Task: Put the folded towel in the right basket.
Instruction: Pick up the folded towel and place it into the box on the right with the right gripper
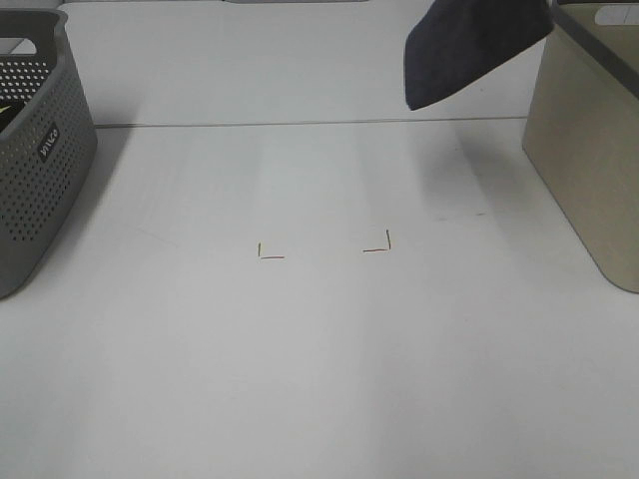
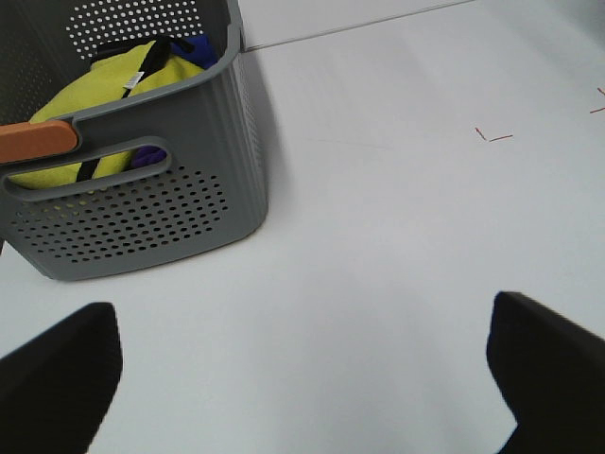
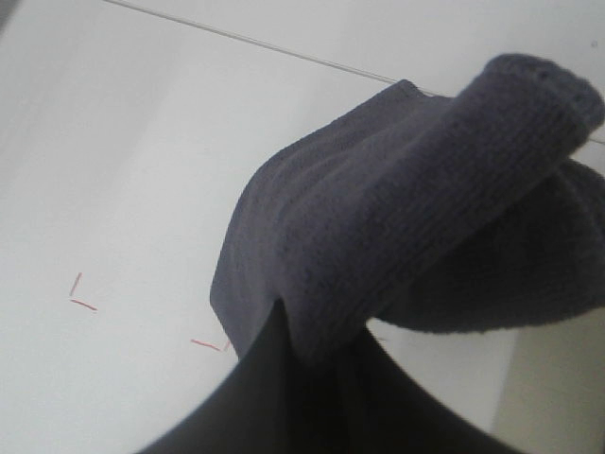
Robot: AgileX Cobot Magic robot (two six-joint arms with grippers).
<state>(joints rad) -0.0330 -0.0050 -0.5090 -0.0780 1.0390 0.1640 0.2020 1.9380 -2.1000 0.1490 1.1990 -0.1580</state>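
Observation:
The folded towel point(image 1: 469, 50), dark blue-grey, hangs in the air at the top right of the exterior view, just left of the beige right basket point(image 1: 589, 150) and near its rim. In the right wrist view the towel point(image 3: 406, 218) is bunched and pinched in my right gripper point(image 3: 317, 352), which is shut on it. The right gripper itself is out of the exterior view. My left gripper point(image 2: 302, 378) is open and empty above the table, near the grey left basket point(image 2: 142, 208).
The grey perforated left basket point(image 1: 40, 150) stands at the far left and holds yellow and blue cloth point(image 2: 113, 85). Two small red corner marks point(image 1: 272, 254) point(image 1: 379, 244) lie mid-table. A seam line point(image 1: 300, 124) runs across the back of the white table.

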